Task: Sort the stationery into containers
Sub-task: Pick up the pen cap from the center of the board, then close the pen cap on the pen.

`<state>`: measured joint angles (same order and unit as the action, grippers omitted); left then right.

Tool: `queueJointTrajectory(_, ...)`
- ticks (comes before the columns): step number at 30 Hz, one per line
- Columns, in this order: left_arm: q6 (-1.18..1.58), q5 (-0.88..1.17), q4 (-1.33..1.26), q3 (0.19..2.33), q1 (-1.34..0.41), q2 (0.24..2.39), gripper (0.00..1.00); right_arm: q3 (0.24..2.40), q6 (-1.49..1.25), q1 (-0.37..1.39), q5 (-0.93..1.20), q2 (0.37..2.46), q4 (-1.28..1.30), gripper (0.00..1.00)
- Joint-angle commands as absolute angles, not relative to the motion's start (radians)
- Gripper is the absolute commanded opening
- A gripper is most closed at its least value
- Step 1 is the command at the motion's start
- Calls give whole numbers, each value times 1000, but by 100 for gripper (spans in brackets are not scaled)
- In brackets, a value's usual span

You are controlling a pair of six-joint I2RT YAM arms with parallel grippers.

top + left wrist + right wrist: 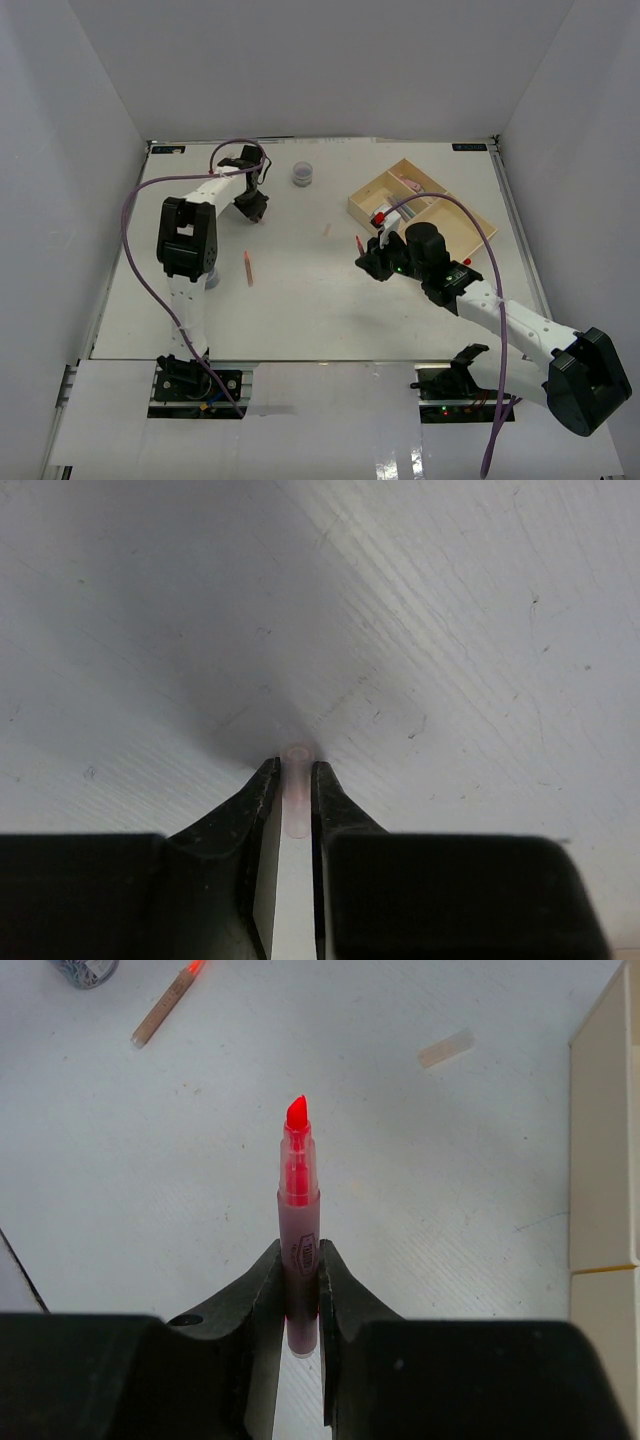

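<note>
A: What have the left jaws got?
B: They are clenched on a short pale pink piece (pixel 296 798). Its end pokes out past the tips, close to the desk (pixel 450 630); whether it touches, I cannot tell
A: And the right jaws?
B: Grasping a red marker (pixel 298 1210) by its barrel, bare tip pointing away from the wrist. It is over the desk, just beside the tray (pixel 380 178), on its near-left side
A: Anything in the tray?
B: A pinkish thing (pixel 408 183) in the far compartment and something pale bluish-grey (pixel 379 216) in the next one, both too small to name
A: What lies loose on the desk?
B: A pen (pixel 249 268) near the left arm's elbow, a small pale bit (pixel 326 229) between pen and tray, and a grey tub (pixel 302 175) at the far side, near the left jaws
</note>
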<state>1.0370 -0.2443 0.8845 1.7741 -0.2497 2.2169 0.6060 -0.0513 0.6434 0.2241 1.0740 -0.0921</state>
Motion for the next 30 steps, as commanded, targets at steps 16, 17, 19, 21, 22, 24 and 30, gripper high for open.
queueJointTrajectory(16,778,81,329,1304,-258,1559,0,764,-87,701,387,1124,-75,8)
queueJointTrajectory(17,758,142,275,1269,-258,1518,0,776,-94,707,388,1134,-80,8)
queueJointTrajectory(19,704,208,100,1160,-259,1407,0,814,-104,725,388,1166,-81,8)
queueJointTrajectory(21,636,314,-68,1103,-259,1344,0,847,-109,748,384,1204,-80,8)
queueJointTrajectory(22,614,352,-113,1056,-259,1316,0,879,-107,759,379,1218,-80,8)
queueJointTrajectory(24,586,452,-243,1010,-259,1244,0,908,-110,785,374,1259,-86,8)
queueJointTrajectory(30,561,621,-480,864,-282,1140,0,983,-146,845,385,1338,-161,8)
